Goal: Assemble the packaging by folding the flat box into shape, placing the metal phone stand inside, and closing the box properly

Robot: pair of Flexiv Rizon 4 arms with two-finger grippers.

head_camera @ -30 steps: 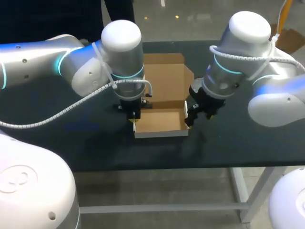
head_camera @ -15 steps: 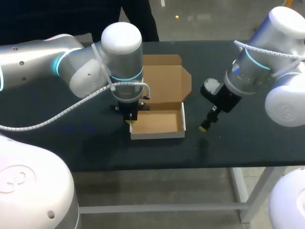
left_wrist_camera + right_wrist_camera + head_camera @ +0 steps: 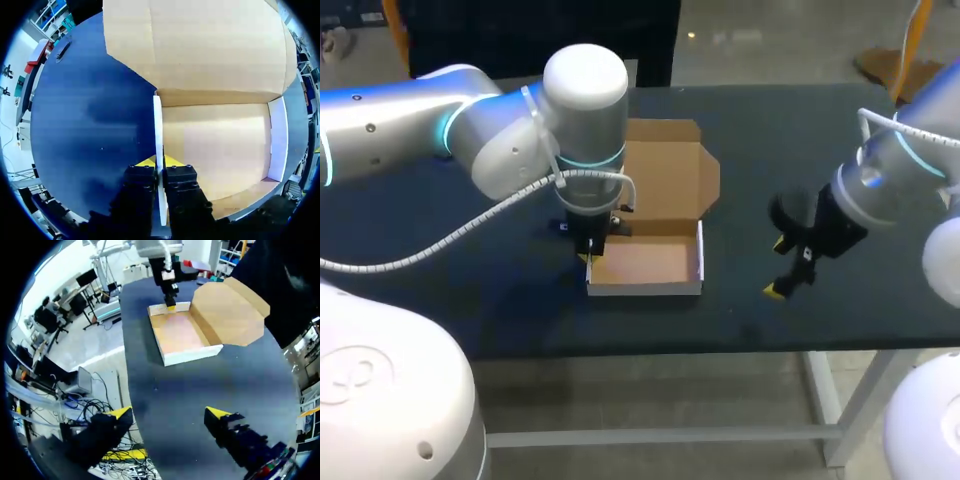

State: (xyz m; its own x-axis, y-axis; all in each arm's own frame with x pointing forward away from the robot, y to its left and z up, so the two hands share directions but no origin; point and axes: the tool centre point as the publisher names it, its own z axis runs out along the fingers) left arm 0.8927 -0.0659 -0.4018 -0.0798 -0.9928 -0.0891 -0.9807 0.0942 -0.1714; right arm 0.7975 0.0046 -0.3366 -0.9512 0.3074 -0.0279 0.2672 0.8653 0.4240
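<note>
The brown cardboard box (image 3: 645,262) stands folded into a shallow tray with white-edged walls, and its lid (image 3: 665,170) lies open behind it. My left gripper (image 3: 590,252) is shut on the box's left side wall (image 3: 158,125), one finger inside and one outside, as the left wrist view shows at the gripper (image 3: 160,162). My right gripper (image 3: 778,267) hangs open over bare table to the right of the box, touching nothing. In the right wrist view the box (image 3: 182,337) lies well ahead of the open right gripper (image 3: 169,414). The metal phone stand lies on the table, far to the left of the box.
The dark table top (image 3: 470,290) stretches to both sides of the box. Its front edge (image 3: 720,350) runs close below the box and the right gripper.
My right arm has drawn away from the box's right wall, rightward and toward the front edge. The box has slid slightly left, with the left gripper still holding its wall.
</note>
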